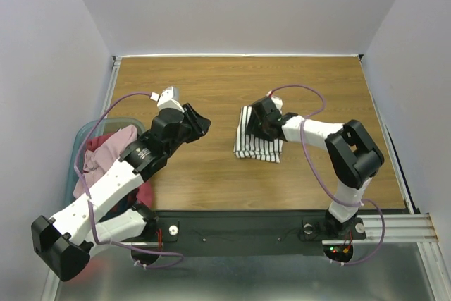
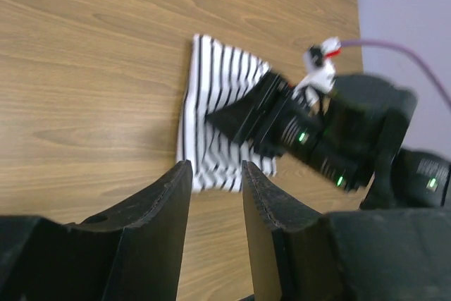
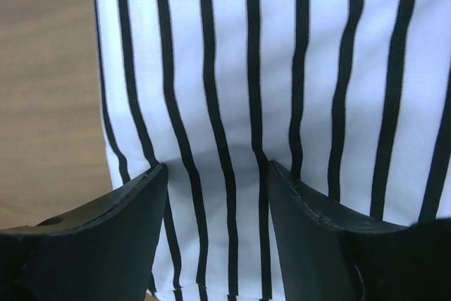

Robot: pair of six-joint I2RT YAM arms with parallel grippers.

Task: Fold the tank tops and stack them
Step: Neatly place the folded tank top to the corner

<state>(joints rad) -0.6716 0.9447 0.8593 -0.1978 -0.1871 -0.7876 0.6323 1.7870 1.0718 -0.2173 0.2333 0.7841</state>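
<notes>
The white tank top with thin black stripes (image 1: pixel 248 144) lies folded in a small rectangle on the wooden table (image 1: pixel 211 89). It shows in the left wrist view (image 2: pixel 211 103) and fills the right wrist view (image 3: pixel 282 68). My right gripper (image 1: pixel 258 126) is open, tips pressing down on the striped top (image 3: pixel 215 170). My left gripper (image 1: pixel 201 123) is open and empty, hovering over bare wood left of the striped top (image 2: pixel 215 167). The dusty pink top (image 1: pixel 106 149) and a dark red one (image 1: pixel 144 192) lie in the tub.
A translucent light-blue tub (image 1: pixel 83 135) sits at the table's left edge under my left arm. Grey walls close in the table on three sides. The black mounting rail (image 1: pixel 232 230) runs along the near edge.
</notes>
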